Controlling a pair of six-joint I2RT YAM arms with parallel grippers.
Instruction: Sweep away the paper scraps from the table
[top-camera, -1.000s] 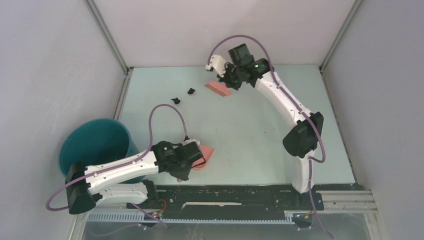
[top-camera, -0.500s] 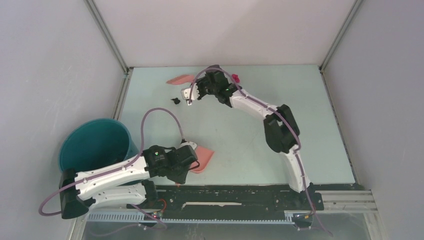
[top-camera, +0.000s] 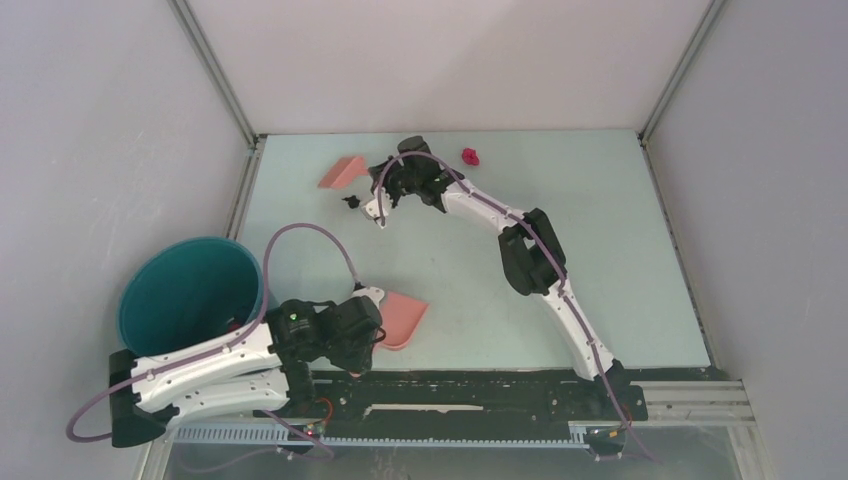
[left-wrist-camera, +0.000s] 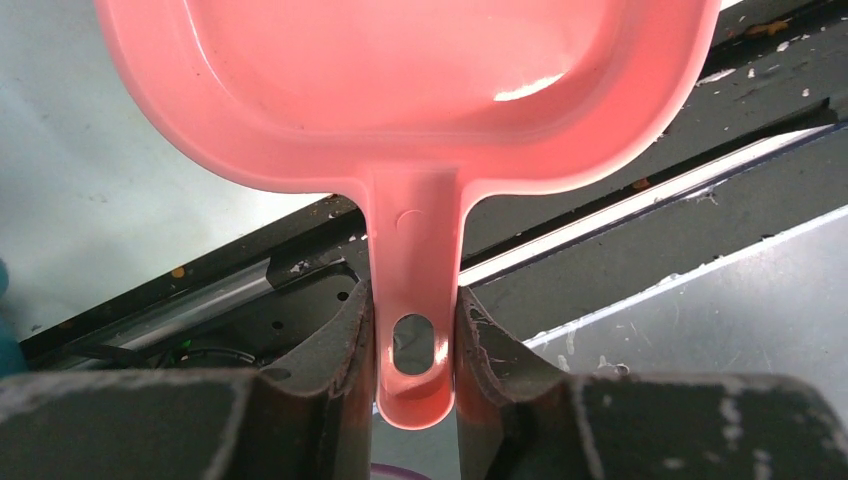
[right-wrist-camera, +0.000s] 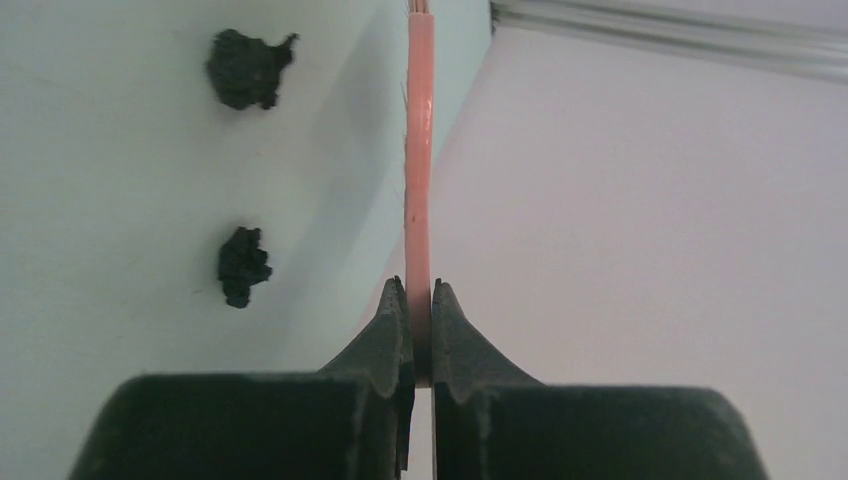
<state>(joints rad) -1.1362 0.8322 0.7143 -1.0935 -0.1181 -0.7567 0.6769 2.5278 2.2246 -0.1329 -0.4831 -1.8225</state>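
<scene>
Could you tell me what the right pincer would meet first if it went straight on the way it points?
The right pincer grips a brush; beyond it, probably nothing until the metal rail at the table's corner. The black paper scraps lie beside that line.

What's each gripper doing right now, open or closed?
Left gripper: closed on the dustpan handle.
Right gripper: closed on the pink brush, seen edge-on.
</scene>
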